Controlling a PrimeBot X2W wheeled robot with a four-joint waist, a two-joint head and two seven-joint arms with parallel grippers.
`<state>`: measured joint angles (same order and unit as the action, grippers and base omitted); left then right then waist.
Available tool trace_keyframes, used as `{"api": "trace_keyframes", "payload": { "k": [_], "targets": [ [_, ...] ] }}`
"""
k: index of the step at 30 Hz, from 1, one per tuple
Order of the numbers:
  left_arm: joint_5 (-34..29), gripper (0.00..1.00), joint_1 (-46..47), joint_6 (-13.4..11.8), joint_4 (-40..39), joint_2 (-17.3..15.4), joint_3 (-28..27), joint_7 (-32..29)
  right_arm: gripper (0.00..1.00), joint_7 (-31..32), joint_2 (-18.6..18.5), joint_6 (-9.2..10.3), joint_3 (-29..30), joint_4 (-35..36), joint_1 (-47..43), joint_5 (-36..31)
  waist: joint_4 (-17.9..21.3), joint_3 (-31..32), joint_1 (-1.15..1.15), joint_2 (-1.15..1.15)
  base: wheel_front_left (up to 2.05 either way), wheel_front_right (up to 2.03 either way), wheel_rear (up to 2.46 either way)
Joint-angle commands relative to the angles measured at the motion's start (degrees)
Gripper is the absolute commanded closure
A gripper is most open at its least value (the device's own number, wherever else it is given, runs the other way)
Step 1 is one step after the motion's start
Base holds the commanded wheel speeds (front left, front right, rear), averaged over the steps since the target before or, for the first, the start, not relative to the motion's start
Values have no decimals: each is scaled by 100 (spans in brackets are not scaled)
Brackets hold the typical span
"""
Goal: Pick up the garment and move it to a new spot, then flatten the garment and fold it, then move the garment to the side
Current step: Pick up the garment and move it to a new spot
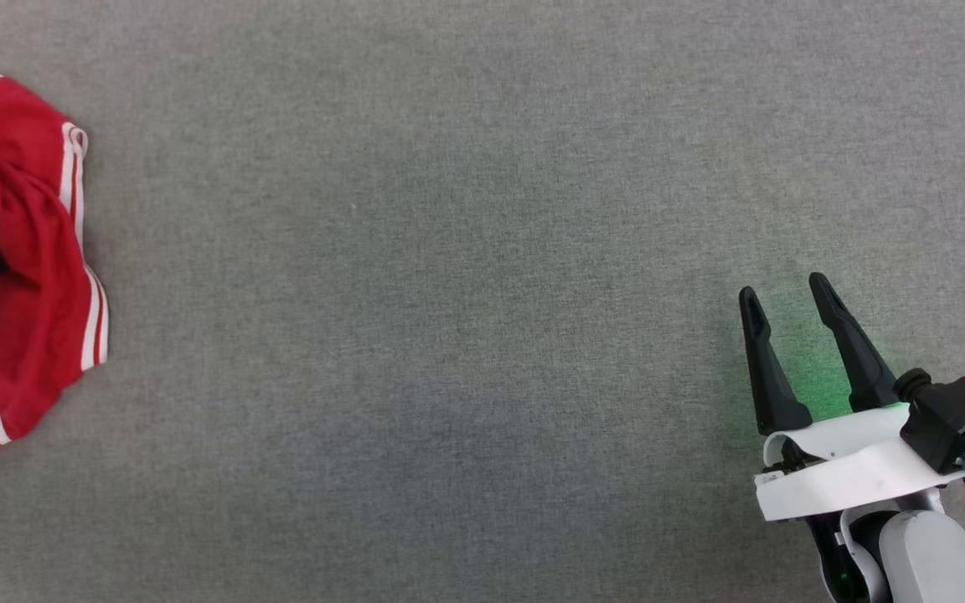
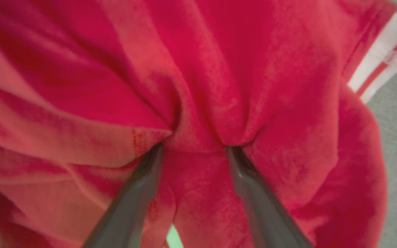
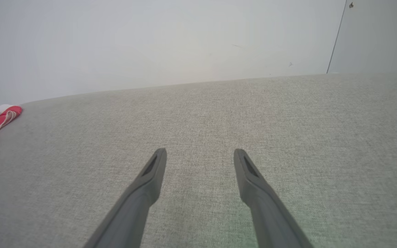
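Garment [image 1: 26, 251]: a bright red jersey shirt with white sleeves and red-and-white striped trim. It lies in a crumpled heap at the far left edge of my head view, on the grey woven-cloth tabletop [image 1: 466, 335].
Left gripper [image 2: 194, 148]: I have its two dark fingers [image 2: 133, 201] spread, with the tips sunk into the red folds and a ridge of cloth standing between them. I see no pinch yet.
Right gripper [image 1: 782, 289]: spread wide and holding nothing, over bare tabletop at the lower right, well apart from the shirt.
Done so far: nothing I can confirm. The shirt is bunched, neither flat nor folded.
Step in hand: I judge this to be a further grip, with the squeeze not yet made.
Left to do: grip, lift, carry to a new spot, flatten, fold, then set it aside.
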<state>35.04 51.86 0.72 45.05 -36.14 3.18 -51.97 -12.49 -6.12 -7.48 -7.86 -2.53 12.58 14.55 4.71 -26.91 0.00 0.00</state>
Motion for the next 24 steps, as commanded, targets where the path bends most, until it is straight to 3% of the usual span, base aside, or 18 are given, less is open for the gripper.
{"api": "trace_keyframes", "payload": {
  "k": [1, 24],
  "targets": [
    [-16, 100, -334, -93, 345, 183, 87, -23, 0, 31, -9, -2, 25, 14, 12, 49, -36, 69, 0, 0, 0, 0, 0],
    [-314, 100, 859, 525, -513, 45, 581, 891, 0, 208, 43, -2, 135, -79, -543, 64, -519, 1527, 0, 0, 0, 0, 0]
  ]
}}
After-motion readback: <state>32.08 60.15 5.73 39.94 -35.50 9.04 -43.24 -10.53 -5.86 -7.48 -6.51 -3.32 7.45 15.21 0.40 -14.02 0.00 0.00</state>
